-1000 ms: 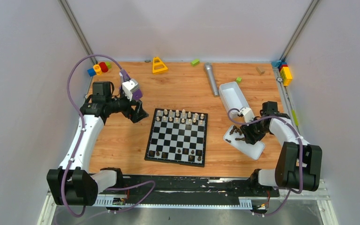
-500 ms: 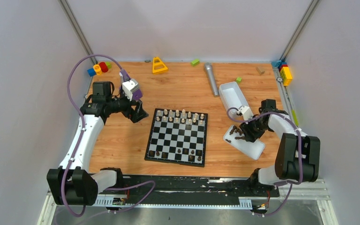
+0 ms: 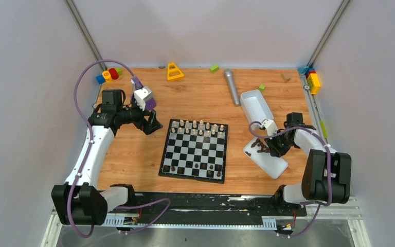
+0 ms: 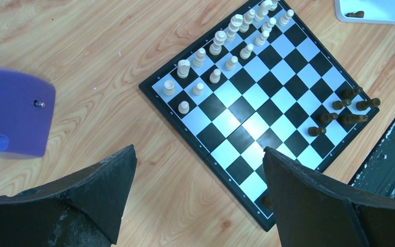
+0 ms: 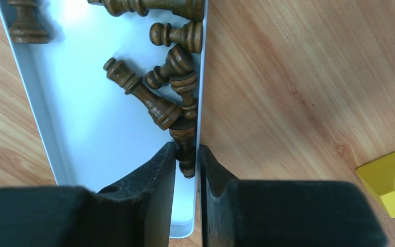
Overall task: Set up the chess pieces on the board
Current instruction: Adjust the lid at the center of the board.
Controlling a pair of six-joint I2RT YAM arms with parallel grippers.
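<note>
The board (image 3: 194,150) lies flat at the table's centre. Cream chess pieces (image 3: 200,127) fill its two far rows, and they also show in the left wrist view (image 4: 221,56). Several dark brown pieces (image 3: 205,167) stand on its near rows. My left gripper (image 3: 151,125) is open and empty, hovering over bare wood left of the board (image 4: 198,154). My right gripper (image 3: 265,146) is in a white tray (image 5: 82,118) of lying dark pieces (image 5: 144,95). It is shut (image 5: 186,149) on one dark piece (image 5: 186,163) pressed against the tray's wall, with one finger inside the tray and one outside.
A second white tray (image 3: 254,105) lies behind the first. A grey cylinder (image 3: 231,86), a yellow triangular block (image 3: 174,71) and small green blocks (image 3: 214,67) sit at the back. Coloured blocks stand in the back corners (image 3: 108,75) (image 3: 312,80). A yellow block (image 5: 391,177) lies near the right gripper.
My right gripper has shifted slightly down and the tray of dark pieces has slid and turned a little with it. The left arm has not moved.
</note>
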